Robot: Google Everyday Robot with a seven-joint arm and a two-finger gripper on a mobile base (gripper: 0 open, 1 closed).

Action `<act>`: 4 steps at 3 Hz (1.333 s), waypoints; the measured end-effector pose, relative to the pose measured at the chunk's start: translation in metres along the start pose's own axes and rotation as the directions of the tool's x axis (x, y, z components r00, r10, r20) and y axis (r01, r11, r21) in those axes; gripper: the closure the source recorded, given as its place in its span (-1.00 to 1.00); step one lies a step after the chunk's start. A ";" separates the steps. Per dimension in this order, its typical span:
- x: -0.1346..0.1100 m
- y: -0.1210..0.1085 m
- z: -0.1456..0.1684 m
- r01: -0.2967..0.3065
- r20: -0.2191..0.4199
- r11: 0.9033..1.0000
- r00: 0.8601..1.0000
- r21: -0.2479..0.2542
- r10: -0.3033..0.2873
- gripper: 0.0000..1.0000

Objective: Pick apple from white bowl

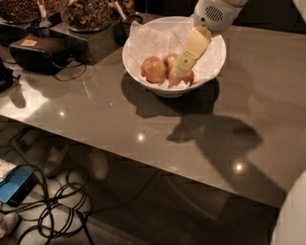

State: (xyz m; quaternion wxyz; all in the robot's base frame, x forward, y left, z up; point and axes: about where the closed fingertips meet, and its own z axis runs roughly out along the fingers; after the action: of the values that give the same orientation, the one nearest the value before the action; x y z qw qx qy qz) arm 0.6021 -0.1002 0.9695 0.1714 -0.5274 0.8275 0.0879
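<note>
- Camera view: the white bowl stands on a glossy grey-brown table, toward the far edge. It is lined with crinkled white paper.
- Three apples lie close together in the bottom of the bowl. The apple, the palest of the three, sits in the middle toward the back. It touches a bigger reddish-orange apple on its left.
- A redder apple lies at the front right and is partly covered.
- The gripper reaches down into the bowl from the upper right. Its pale yellow end is slanted, and its tip is low among the fruit, lying over the gap between the pale apple and the redder one.
- Whether the claw is spread, closed or clamped on an apple cannot be told from this view.
- The arm's white housing hangs over the bowl's far right rim.
- A dark shadow of the arm falls on the table in front of the bowl.
- At the far left of the table sit a black case and a container of brown snacks.
- Below the table, on the floor, lie tangled black cables and a blue object.
</note>
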 end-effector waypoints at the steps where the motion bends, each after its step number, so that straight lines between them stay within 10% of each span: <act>1: -0.003 -0.010 0.003 -0.053 0.013 0.999 0.999 -0.011 0.053 -0.96; 4: 0.007 -0.045 0.015 -0.183 0.019 0.983 0.983 -0.008 0.183 -0.22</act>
State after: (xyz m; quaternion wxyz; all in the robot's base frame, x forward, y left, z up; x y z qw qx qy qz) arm 0.6428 -0.1200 0.9543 0.1691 -0.4489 0.8704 0.1111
